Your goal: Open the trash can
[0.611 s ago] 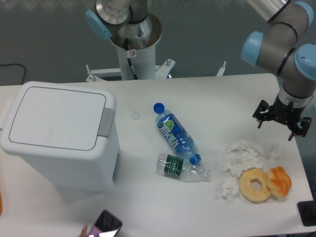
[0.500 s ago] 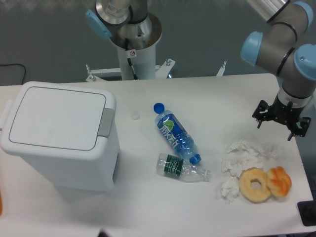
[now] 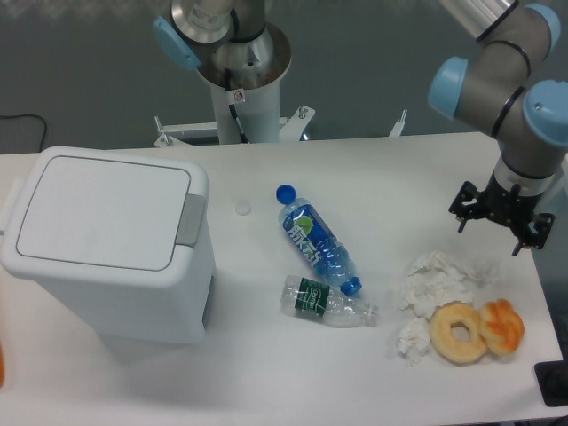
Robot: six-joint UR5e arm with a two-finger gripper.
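Note:
The trash can (image 3: pixel 106 240) is a large white boxy bin at the left of the table. Its flat lid lies closed, and a grey push tab (image 3: pixel 189 219) sits on its right edge. My gripper (image 3: pixel 493 232) hangs far to the right, above the table near the right edge, well apart from the trash can. Its black fingers (image 3: pixel 463 218) point down and stand spread, with nothing between them.
A blue-labelled bottle (image 3: pixel 312 240) and a crushed clear bottle (image 3: pixel 328 303) lie mid-table. Crumpled tissues (image 3: pixel 435 275), a bread ring (image 3: pixel 459 332) and an orange pastry (image 3: pixel 502 325) lie below the gripper. A small white cap (image 3: pixel 242 209) sits near the bin. The robot's base (image 3: pixel 240 62) stands behind the table.
The gripper has barely moved. A dark phone-like object at the bottom edge has left the view. The trash can has not moved.

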